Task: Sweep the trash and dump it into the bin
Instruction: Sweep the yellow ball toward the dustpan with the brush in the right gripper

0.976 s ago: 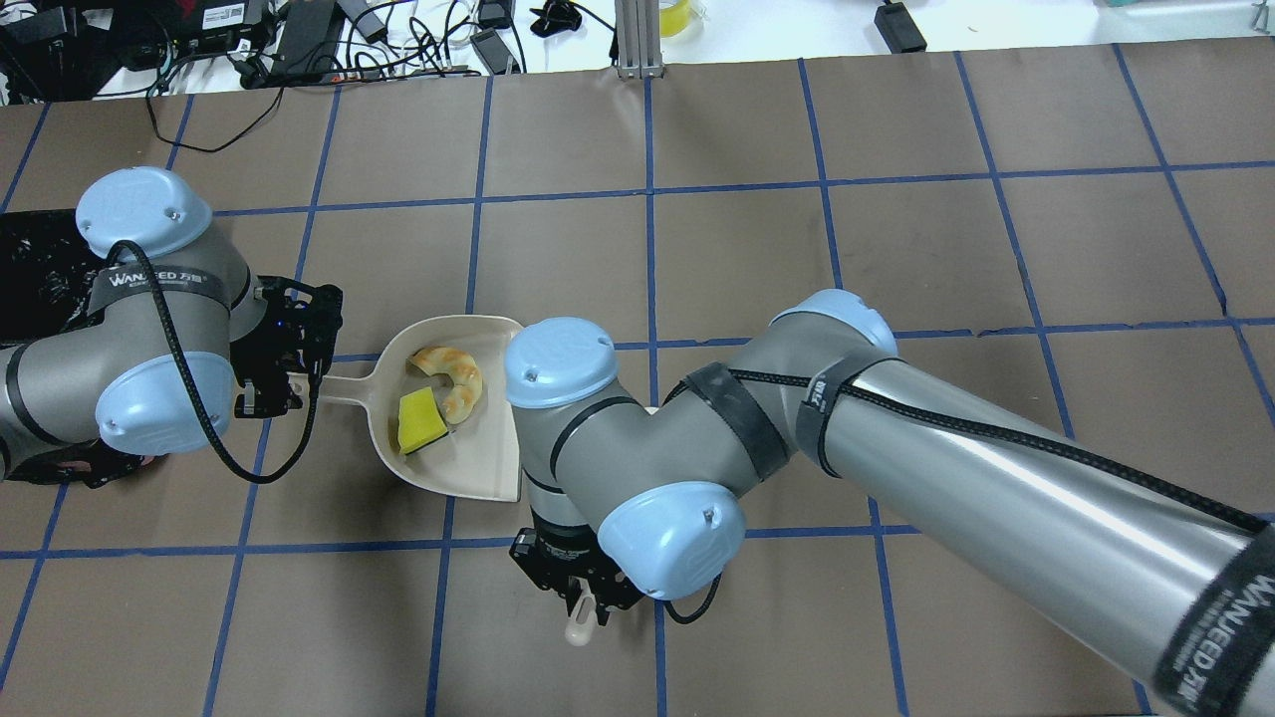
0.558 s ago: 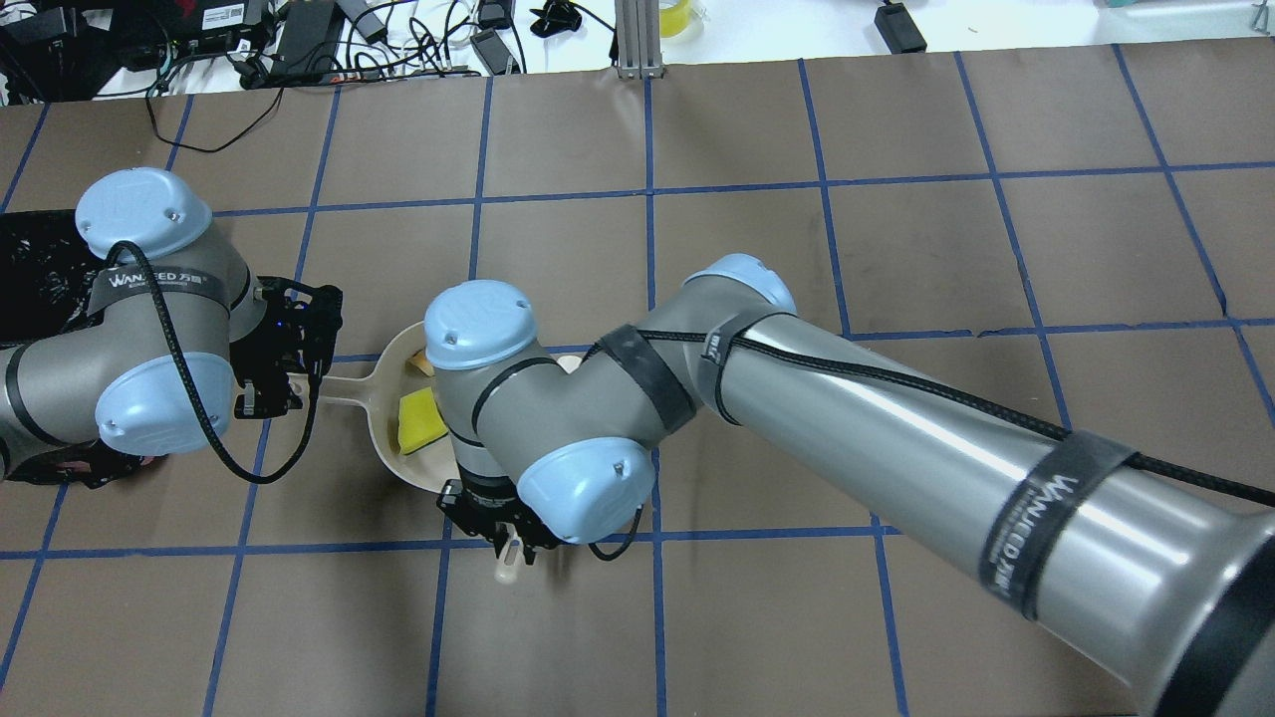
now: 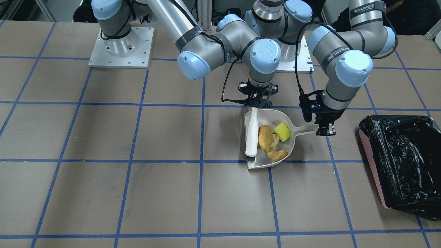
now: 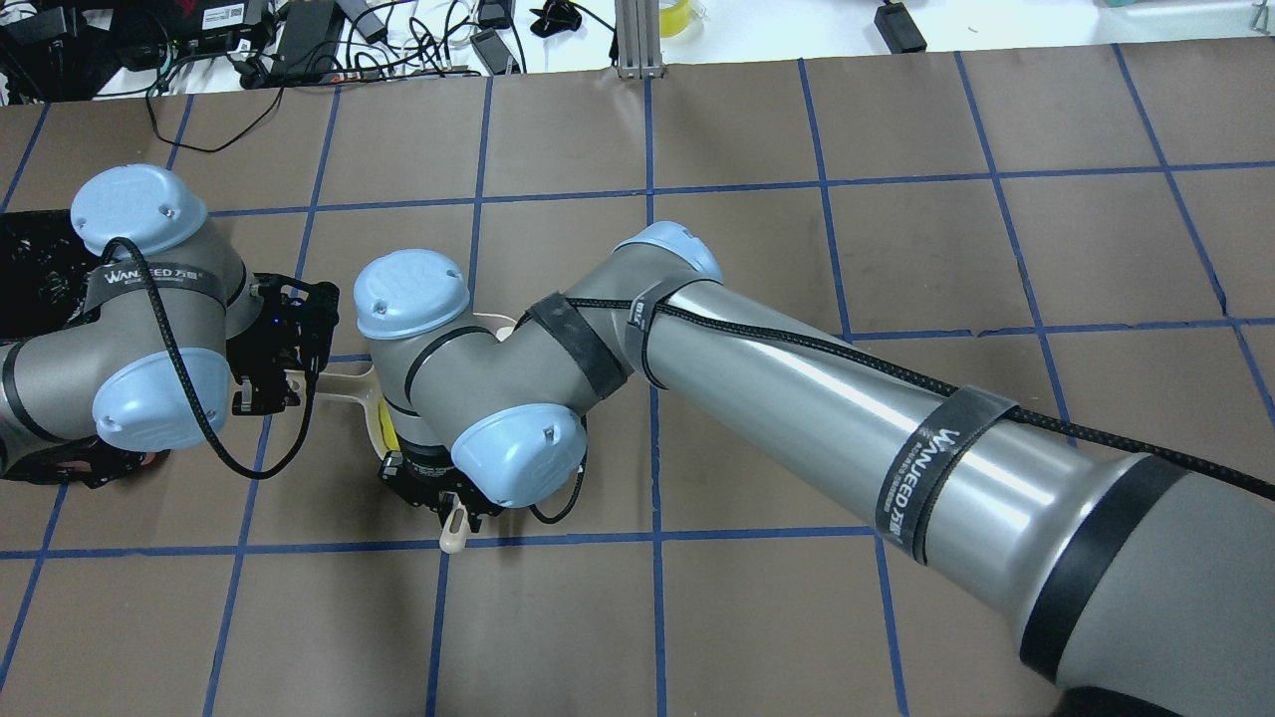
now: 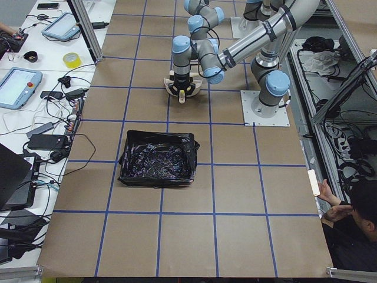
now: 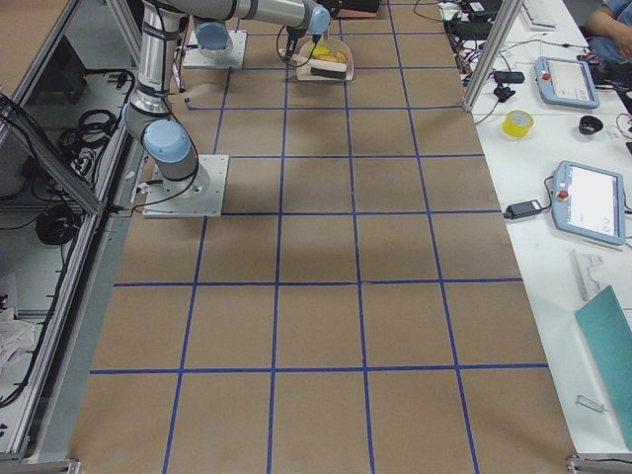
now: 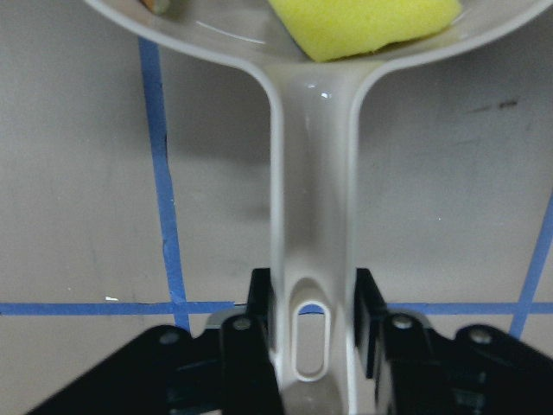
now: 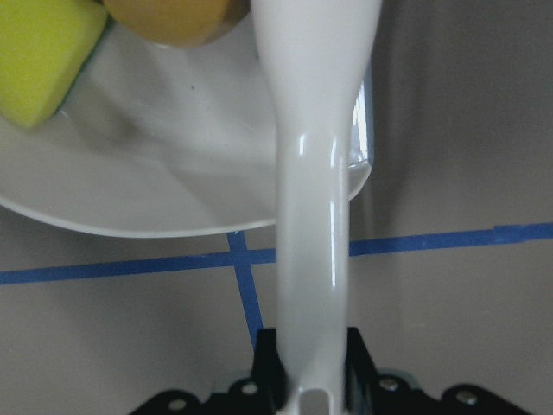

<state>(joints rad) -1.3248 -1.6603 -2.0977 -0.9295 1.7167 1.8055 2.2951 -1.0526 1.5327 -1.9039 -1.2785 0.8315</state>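
Centre-right of the front view, all three trash pieces lie inside the dustpan: the potato lump against the brush, the yellow wedge at the handle end, the croissant by the near side wall. Sweeping looks done and dumping is left. The bin sits at the right edge, well apart. The left gripper pinches the dustpan by its handle and the right gripper pinches the brush's handle, as both wrist views confirm. The overhead view hides most of the pan under the right arm.

Dustpan and brush handle look like smooth, shiny plastic. The bin has a crinkly glossy black plastic bag. Yellow wedge looks spongy, matt. Table cover is matt brown paper.
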